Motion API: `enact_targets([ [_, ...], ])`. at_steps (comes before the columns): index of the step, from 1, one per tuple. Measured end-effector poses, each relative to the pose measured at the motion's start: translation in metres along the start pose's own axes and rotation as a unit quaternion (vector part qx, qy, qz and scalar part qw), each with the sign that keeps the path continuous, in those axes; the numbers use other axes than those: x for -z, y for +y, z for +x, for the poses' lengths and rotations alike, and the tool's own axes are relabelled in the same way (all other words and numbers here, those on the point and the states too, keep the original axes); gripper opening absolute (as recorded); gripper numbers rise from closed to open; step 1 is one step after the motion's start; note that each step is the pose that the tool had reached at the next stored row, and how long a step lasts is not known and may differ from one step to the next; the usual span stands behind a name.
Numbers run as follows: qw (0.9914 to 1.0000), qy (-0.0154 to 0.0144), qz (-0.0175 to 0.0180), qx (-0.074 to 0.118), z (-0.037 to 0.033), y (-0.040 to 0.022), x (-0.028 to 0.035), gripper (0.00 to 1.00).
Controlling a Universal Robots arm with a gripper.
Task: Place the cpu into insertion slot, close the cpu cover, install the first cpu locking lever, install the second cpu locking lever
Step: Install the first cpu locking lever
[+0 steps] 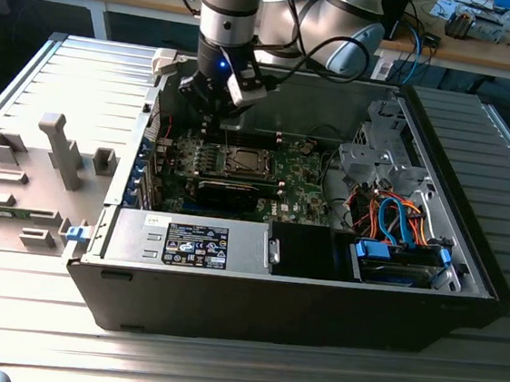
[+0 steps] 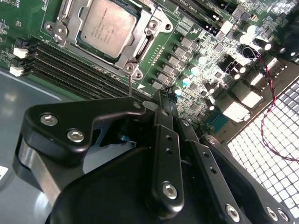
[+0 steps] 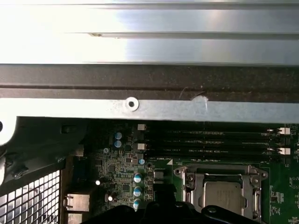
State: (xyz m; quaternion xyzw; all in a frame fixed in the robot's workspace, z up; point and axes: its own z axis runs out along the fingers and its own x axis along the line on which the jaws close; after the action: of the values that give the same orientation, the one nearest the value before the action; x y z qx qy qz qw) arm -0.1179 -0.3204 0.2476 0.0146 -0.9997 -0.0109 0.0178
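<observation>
The cpu lies flat in the insertion slot on the green board, its silver-grey top showing. The cpu cover, a silvery frame, lies down around the chip's edges. A thin metal lever rod sticks out from the socket's corner, apart from my fingertips. My gripper hovers beside that corner over the memory slots, its black fingers meeting at the tips with nothing seen between them. In the exterior view the gripper hangs just back and to the left of the socket. The cpu and cover also appear in the first wrist view.
The open computer case lies on a ribbed metal table. A labelled power-supply box sits at the front, coloured cables and a drive bay at the exterior view's right. Memory slots and capacitors flank the socket. The case wall is close behind.
</observation>
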Motion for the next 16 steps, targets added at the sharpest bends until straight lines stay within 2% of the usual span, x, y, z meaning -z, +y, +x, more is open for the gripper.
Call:
enact_targets([
  [2,1.00000,0.0000,0.0001,0.000,0.0001,0.0012,0.0001,0.11],
  [10,1.00000,0.0000,0.0000,0.000,0.0003,0.0059,0.0082,0.11],
  [16,1.00000,0.0000,0.0000,0.000,0.0003,0.0106,0.0120,0.11],
])
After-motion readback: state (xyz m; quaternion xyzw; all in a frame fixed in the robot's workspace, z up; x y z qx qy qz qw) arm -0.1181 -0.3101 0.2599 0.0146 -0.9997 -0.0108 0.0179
